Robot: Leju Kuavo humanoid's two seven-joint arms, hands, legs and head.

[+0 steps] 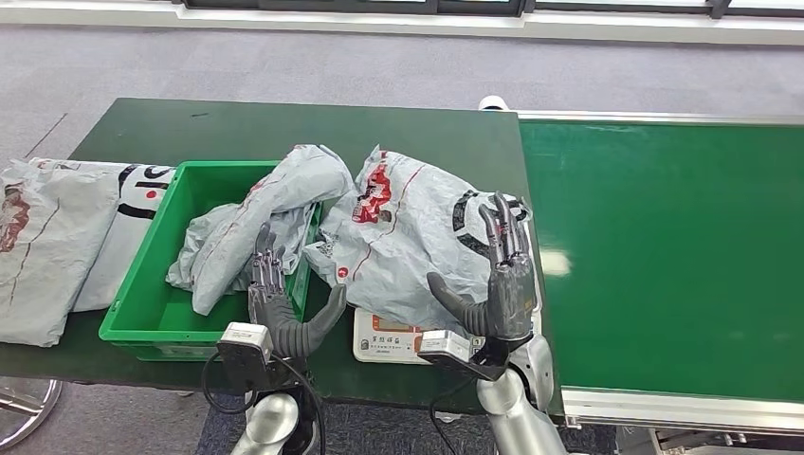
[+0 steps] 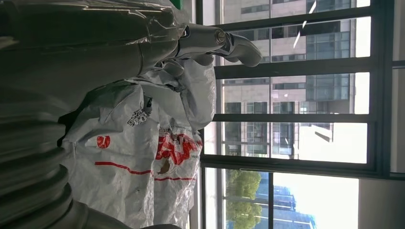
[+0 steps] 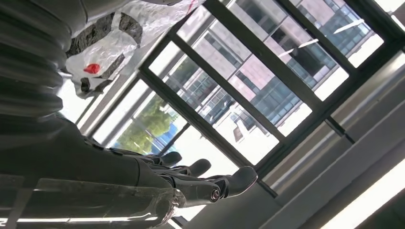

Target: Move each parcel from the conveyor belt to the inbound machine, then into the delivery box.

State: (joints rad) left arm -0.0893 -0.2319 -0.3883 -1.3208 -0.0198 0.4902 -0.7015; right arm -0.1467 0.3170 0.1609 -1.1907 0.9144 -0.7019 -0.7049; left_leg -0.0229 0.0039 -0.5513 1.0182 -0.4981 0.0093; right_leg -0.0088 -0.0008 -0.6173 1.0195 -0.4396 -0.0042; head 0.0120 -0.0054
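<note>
A crumpled grey parcel bag with red and black print [image 1: 408,232] lies on the white inbound machine [image 1: 384,343] at the table's front edge; the same parcel [image 2: 143,162] shows in part of the left wrist view. My right hand [image 1: 498,275] stands upright at the parcel's right side, fingers spread, holding nothing. My left hand [image 1: 280,294] stands at the parcel's left side, beside the green delivery box [image 1: 142,318], fingers also apart. Another grey parcel [image 1: 256,223] lies in the box and drapes over its right wall. The green conveyor belt [image 1: 664,246] stretches to the right.
More grey bags [image 1: 57,237] lie flat on the dark green table [image 1: 237,123] left of the box. Grey carpet floor lies beyond the table. The wrist views look out at large windows [image 3: 248,86] and buildings.
</note>
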